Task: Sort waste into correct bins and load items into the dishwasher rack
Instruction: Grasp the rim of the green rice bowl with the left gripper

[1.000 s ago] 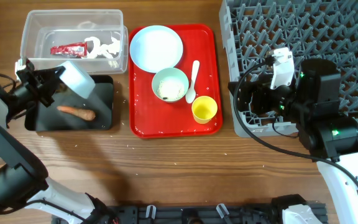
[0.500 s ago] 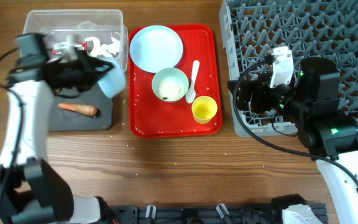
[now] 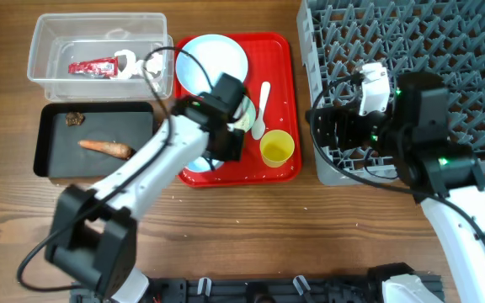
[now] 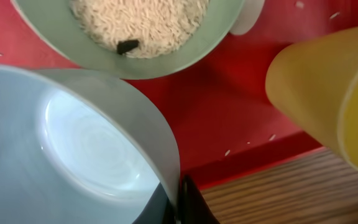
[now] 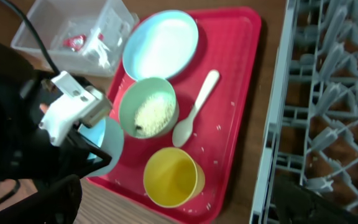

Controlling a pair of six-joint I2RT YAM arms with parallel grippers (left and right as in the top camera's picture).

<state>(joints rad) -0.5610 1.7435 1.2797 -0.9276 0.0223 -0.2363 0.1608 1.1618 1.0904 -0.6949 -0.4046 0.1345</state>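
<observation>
My left gripper (image 4: pixel 174 204) is pinched on the rim of the empty blue bowl (image 4: pixel 86 143). It holds the bowl just over the red tray (image 4: pixel 222 118), beside the bowl of rice (image 4: pixel 219 28) and the yellow cup (image 4: pixel 316 93). I think this bowl goes on the red tray. Next I must set it down on the tray and let go. My right gripper (image 3: pixel 331 135) is by the rack, and it is open.

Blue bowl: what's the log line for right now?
left end effector: shut on empty blue bowl | over red tray, beside rice bowl | right end effector: at rack edge, open
</observation>
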